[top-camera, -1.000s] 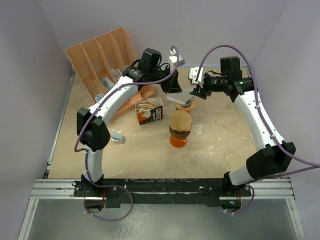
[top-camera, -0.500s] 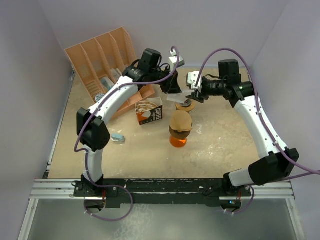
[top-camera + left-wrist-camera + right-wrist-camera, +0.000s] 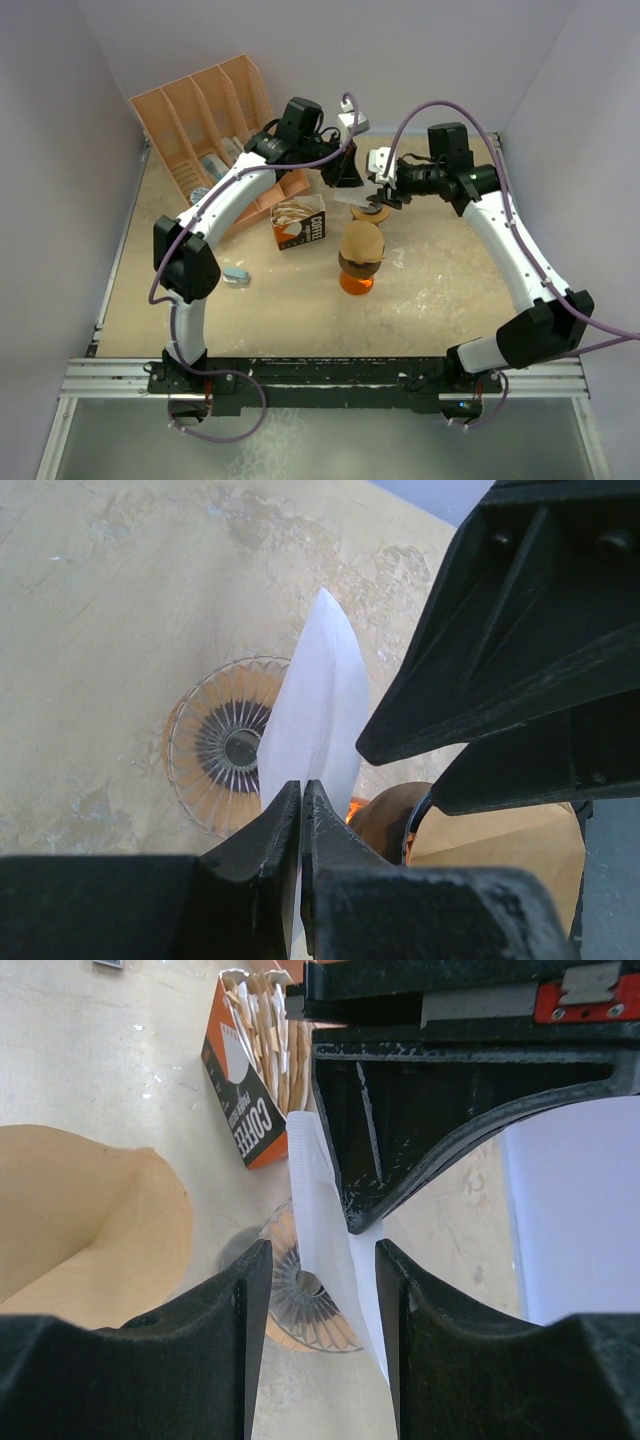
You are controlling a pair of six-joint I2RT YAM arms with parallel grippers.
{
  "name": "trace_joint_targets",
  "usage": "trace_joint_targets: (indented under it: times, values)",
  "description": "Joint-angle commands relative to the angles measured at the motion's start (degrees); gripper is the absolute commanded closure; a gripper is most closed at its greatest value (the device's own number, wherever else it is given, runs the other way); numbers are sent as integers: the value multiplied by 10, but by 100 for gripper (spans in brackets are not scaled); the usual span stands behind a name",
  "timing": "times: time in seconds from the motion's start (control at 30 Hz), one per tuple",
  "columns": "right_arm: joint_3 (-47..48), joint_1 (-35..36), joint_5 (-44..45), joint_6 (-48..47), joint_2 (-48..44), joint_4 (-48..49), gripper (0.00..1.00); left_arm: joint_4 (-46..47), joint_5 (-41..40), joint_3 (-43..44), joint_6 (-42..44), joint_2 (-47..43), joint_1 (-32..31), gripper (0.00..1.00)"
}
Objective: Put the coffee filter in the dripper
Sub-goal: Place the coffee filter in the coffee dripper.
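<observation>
- The left gripper (image 3: pixel 301 800) is closed tight on one end of a white coffee filter (image 3: pixel 318 705). It holds the filter flat and edge-on in the air, toward the far centre of the scene.
- The filter hangs just above the dripper (image 3: pixel 210 745), a ribbed amber cone standing on the table (image 3: pixel 300 310). It looks folded and not yet seated inside.
- The right gripper (image 3: pixel 318 1260) faces the left one from the right. Its jaws stand apart, one finger on each side of the filter's free edge, pinching nothing.
- This pose suggests the second hand is there to take the opposite side. A flat filter must be spread into a cone before it can drop in.
- Nearer the arms, a brown filter (image 3: pixel 362 241) sits on an orange stand (image 3: pixel 356 281), apart from the work.
- Left of that stand is an open filter box (image 3: pixel 300 222), the likely source of the paper.
- A peach file organiser (image 3: pixel 205 115) stands at the far left.
</observation>
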Motion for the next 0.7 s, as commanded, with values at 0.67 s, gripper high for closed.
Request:
trace_joint_targets:
  times: [0.67]
  values:
    - [-3, 2, 17, -12, 22, 12, 56, 14, 23, 16, -2, -10, -2, 100]
